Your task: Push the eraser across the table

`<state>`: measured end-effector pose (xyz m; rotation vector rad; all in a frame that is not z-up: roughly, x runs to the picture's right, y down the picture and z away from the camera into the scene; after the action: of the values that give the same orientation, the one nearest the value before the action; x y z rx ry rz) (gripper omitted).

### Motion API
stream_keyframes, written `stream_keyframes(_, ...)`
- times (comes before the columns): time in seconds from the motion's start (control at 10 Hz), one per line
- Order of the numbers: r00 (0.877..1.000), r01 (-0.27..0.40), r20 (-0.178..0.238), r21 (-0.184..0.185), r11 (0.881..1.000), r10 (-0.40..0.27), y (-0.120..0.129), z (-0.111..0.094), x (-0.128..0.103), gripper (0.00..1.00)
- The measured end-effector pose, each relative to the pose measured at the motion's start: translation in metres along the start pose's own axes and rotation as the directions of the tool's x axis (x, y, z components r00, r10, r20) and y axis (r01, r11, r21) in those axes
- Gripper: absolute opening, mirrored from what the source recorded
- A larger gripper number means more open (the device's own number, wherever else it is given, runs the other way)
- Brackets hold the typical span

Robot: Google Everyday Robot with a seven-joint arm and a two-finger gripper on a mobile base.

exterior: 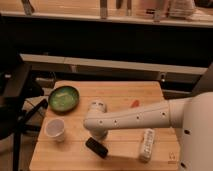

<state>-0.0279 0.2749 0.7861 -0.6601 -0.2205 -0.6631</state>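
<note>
Black flat rectangular eraser lies just beside the gripper (its grip: cannot tell). The light wooden table looks largely uncrossed.
</note>
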Motion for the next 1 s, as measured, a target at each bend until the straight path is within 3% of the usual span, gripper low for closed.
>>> stream_keyframes(1.0,0.998,0.066,-0.002,-0.004,0.998,-0.066,-0.003,0.000,-0.021,0.00)
